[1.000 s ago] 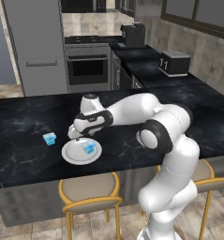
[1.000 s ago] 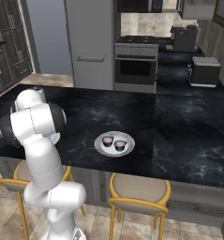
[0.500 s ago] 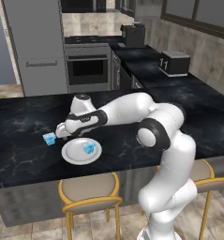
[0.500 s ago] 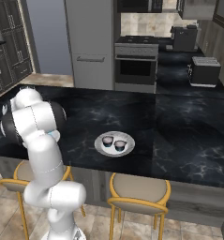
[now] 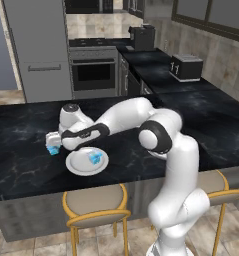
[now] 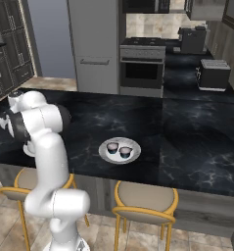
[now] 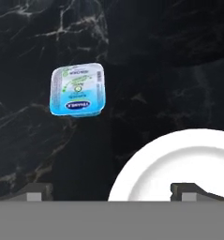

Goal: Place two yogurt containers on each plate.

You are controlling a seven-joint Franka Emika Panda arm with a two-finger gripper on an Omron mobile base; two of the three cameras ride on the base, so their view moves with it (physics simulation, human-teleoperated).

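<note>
Swinging off the plate [image 5: 73, 165] since a second ago, the gripper [image 5: 53, 142] hangs wide open and empty above the loose blue yogurt cup [image 7: 78, 89] just beside that plate; light, thin-walled, probably crushable, best pinched across its flat sides

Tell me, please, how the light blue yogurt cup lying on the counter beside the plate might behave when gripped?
The light blue yogurt cup looks small, so probably light. Its squarish, low shape should sit flat rather than roll. Its thin-looking walls may flex under a hard squeeze.
</note>
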